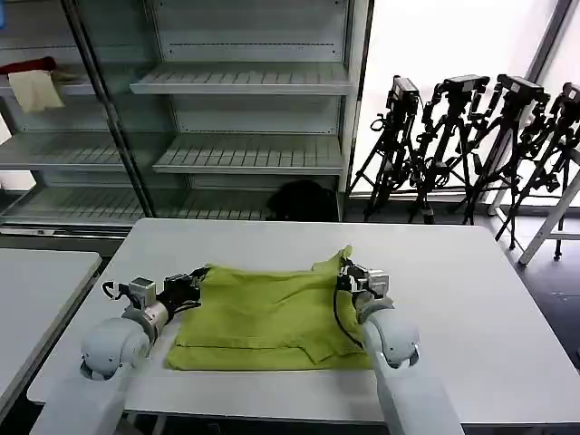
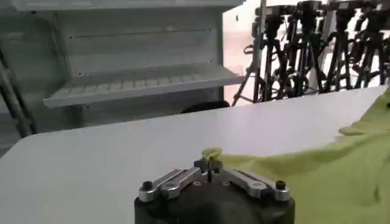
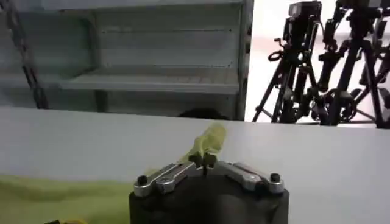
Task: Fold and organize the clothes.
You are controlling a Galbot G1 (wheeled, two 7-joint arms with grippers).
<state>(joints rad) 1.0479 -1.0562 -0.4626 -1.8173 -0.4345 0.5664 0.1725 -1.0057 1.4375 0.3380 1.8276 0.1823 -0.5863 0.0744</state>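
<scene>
Gripping the far edge of the lime-green short-sleeved T-shirt of soft plain fabric at both ends, the two arms are working together on the white rectangular table. The left gripper is sitting at about nine o'clock from the shirt's middle, its fingers pinched closed on a small nub of green cloth, which is poking up between the fingertips in the left wrist view. The right gripper is at about two o'clock from the shirt's middle, likewise clamped on a raised peak of fabric, so that corner is standing up off the table a little.

The shirt itself is lying mostly flat in the near half of the table, between the two arms, with its near edge toward six o'clock and some folded layering showing along that edge.

To my eye a fold is being started: both far corners are secured, nothing is carried over yet. The next move, I judge, is calling for both grippers to open and release the cloth, staying close to where they are.

Behind, grey metal shelving and black camera tripods are standing at twelve and one o'clock.
</scene>
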